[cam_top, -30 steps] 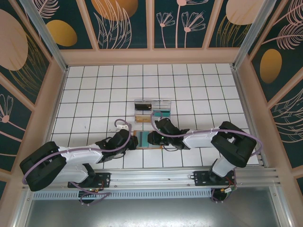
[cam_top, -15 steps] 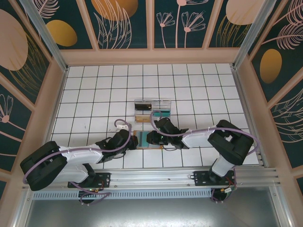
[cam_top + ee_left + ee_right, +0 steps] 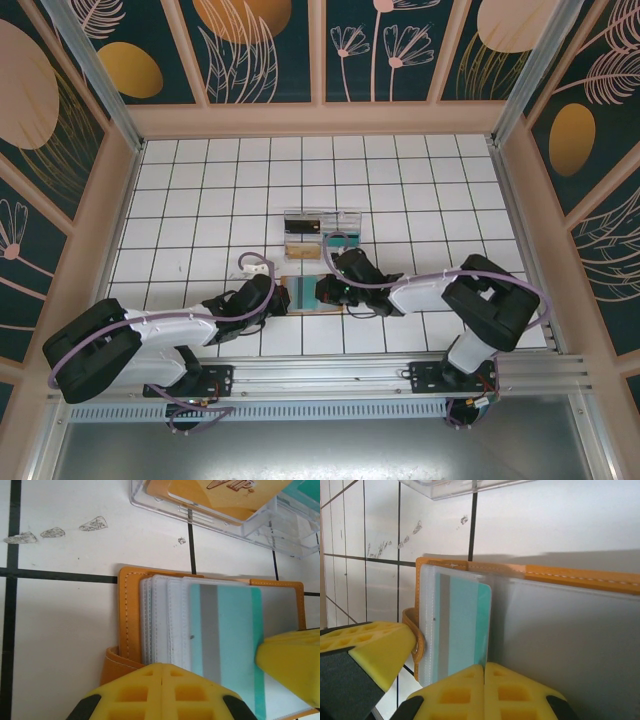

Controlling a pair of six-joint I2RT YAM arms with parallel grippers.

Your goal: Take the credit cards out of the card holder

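Card holder (image 3: 129, 610) lay open, just short of tray (image 3: 210, 522). Your L gripper (image 3: 162, 675) pressed shut at near-left corner. R gripper (image 3: 484, 675) shut at teal card (image 3: 225, 630) near end, closer arm. Card's long axis toward tray.

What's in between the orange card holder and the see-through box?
Nothing much. In the left wrist view, just bare white tile lies between the card holder and the clear tray, crossed by a dark grout line, with one tiny speck.
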